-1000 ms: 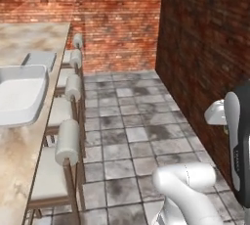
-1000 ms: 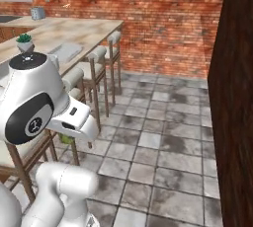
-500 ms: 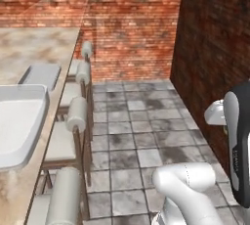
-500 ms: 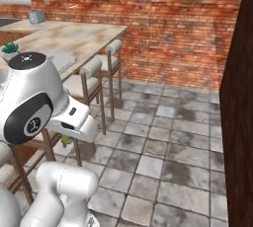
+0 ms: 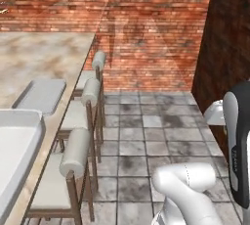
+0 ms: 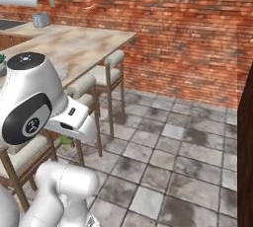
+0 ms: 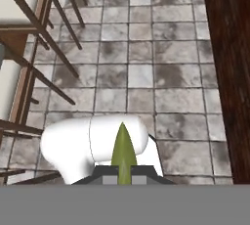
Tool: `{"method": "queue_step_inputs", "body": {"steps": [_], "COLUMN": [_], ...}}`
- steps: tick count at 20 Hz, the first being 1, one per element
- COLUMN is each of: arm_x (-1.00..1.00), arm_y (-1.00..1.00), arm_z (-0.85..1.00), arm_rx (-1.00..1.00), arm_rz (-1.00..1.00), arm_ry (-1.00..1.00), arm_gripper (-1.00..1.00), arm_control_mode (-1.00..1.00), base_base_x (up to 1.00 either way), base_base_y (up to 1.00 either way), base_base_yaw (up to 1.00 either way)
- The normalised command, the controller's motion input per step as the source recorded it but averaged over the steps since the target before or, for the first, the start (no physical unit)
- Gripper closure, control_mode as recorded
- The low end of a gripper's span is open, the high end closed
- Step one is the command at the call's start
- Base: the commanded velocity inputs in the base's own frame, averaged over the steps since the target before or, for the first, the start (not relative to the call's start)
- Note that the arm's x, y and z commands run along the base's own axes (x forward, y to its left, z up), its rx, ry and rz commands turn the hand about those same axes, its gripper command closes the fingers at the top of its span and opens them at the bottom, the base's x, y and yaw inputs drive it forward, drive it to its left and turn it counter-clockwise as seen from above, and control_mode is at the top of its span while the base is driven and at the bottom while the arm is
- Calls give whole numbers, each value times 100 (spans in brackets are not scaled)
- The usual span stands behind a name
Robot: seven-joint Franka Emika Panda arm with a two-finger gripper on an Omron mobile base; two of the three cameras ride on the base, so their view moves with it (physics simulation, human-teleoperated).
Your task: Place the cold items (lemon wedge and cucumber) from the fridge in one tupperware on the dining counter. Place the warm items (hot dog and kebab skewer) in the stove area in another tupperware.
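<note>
Pincer [image 7: 125,169] pressed together on a slim olive-green piece with a pointed tip, probably the lemon wedge, which sticks out past the finger tips in the hand view; seen from the right base as a small green speck under the hand, just off the counter's stool side. Carried over the tiled floor [image 7: 141,77], above the level of the counter [image 5: 44,57] top.

Step in hand, by judgement: bringing the cold item to the tupperware [image 5: 19,141], the white raised-rim container at the near end of the counter. Just beyond it on the counter, a flat grey tray or lid [image 5: 40,95]; whether that is a second container cannot be told.

To do it well:
- Keep the pinch firm; only a narrow strip of the piece sits between the pads, so no jerks while travelling.
- Lift well above the counter's edge before moving in over it; stools [image 5: 77,146] line that edge, and their padded backrests rise close to the top.
- Approach from above the stools, not between them.
- Centre over the white container, well inside the rim, then lower before letting go, so the piece cannot roll out.
- Release only once the tip is inside the walls.
</note>
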Motion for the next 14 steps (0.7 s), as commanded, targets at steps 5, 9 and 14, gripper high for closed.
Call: {"method": "queue_step_inputs", "body": {"steps": [5,9,14], "arm_x": [0,0,0], "arm_y": [0,0,0], "arm_z": [0,0,0], "arm_rx": [0,0,0], "arm_rz": [0,0,0], "arm_ry": [0,0,0], "arm_gripper": [100,100,100], "arm_control_mode": [100,100,100], "base_base_x": [100,86,59], "base_base_y": [-60,-59,-47], "base_base_yaw": [36,39,43]}}
